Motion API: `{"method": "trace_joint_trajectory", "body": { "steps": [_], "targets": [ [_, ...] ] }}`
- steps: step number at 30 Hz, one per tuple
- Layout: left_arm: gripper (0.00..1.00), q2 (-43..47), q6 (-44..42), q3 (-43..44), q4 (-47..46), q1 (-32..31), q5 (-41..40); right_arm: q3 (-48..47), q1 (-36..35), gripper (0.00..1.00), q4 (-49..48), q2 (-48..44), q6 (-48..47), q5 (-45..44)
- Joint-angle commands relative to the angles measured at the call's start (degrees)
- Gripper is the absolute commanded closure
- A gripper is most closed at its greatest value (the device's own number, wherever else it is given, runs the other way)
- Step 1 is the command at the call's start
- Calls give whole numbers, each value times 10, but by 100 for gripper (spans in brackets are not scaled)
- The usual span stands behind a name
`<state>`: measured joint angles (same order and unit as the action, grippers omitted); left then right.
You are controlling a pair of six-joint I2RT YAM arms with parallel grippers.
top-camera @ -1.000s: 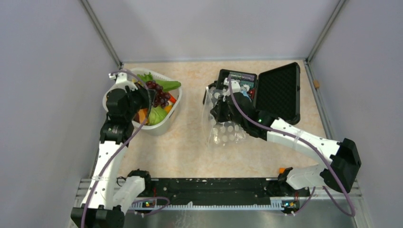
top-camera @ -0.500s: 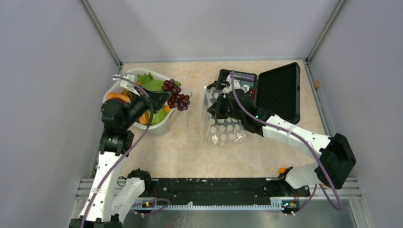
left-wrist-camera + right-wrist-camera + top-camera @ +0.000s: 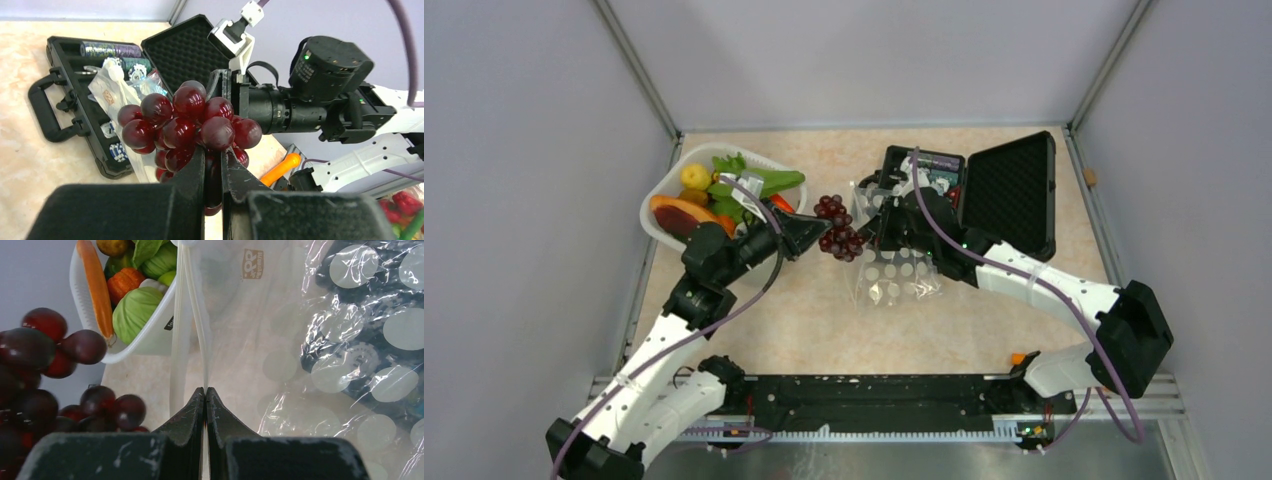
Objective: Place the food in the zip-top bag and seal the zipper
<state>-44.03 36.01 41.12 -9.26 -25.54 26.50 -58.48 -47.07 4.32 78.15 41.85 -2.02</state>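
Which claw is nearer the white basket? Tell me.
Left. The left claw holds the grapes just beside the basket; the right claw grips the bag at its mouth, farther away.

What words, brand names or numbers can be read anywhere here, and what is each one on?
"RR", as best it reads: brown mark on the zip-top bag; the finer line beneath is too small to read.
Dark sticker on the white basket: blurred, unreadable.
Chips in the black case: markings too small to read.
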Motion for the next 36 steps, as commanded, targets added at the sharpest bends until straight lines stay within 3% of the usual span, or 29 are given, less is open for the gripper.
{"method": "trace_joint_trajectory", "body": {
  "steps": [1,15,25,31,36],
  "targets": [
    [100,-12,-27,-9,-67,-39,-63,-12,4,100,-29,-7,14,10],
    [100,-37,-111,-30,-23,-118,-284,-13,5,100,-35,-24,32,18],
    [100,-51,-137,-13,27,-149,-391,-5,5,100,-36,-43,38,17],
    [100,-77,-150,10,36,-170,-413,-4,5,100,-40,-45,41,45],
    [100,-107,-161,29,11,-190,-328,-2,5,100,-39,-42,47,55]
  ]
}}
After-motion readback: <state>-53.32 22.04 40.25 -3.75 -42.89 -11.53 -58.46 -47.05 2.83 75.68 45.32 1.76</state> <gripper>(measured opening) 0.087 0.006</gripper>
